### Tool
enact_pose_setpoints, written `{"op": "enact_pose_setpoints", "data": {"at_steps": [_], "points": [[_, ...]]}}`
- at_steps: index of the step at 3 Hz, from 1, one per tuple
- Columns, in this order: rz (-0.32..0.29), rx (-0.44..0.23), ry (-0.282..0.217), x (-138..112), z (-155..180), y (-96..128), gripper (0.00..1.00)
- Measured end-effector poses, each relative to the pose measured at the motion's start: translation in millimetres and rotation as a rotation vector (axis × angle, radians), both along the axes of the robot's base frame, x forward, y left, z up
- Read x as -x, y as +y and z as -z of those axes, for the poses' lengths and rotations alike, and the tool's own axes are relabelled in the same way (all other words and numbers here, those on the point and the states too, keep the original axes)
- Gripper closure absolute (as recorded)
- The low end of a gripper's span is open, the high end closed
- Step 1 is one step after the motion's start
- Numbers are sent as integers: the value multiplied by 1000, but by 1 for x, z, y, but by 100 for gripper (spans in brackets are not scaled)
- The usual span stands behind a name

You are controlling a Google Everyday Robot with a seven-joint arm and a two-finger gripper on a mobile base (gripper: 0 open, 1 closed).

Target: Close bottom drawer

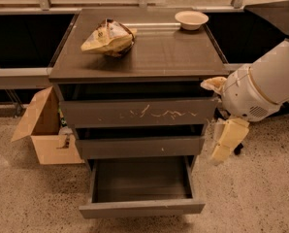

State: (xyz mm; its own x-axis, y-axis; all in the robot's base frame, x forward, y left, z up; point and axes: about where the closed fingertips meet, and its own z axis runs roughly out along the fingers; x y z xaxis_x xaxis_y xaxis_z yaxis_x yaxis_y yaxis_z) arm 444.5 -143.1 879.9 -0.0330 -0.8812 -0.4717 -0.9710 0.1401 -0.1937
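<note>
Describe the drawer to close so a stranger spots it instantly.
Find the dark cabinet, the end effector hanging beside it. The bottom drawer is lowest of three, nearest the floor. Unlike both above, it is pulled far out, its inside showing.

- The gripper (pixel 228 141) hangs to the right of the cabinet (pixel 173 57), beside the middle drawer (pixel 139 147); it shows only as a pale cream shape whose detail cannot be told
- The white arm (pixel 265 84) above it runs out past the right edge
- The bottom drawer (pixel 142 208) has the rear of its inside hidden under the middle drawer
- The cardboard box (pixel 45 130), left of the cabinet, has its contents mostly hidden by its flap and the cabinet's side
- Print on the crumpled bag (pixel 108 37) on top is too small to read
</note>
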Motion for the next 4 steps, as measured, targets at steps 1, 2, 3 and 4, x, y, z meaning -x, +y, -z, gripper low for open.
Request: {"op": "enact_pose_setpoints", "data": {"at_steps": [1,2,3,4], "points": [[-96,-66,64,11,71,27,0],[-187,-141,114,24,146,57,0],[-238,-225,162,34,205,84,0],[-259,-296,198,44,246,108,0]]}}
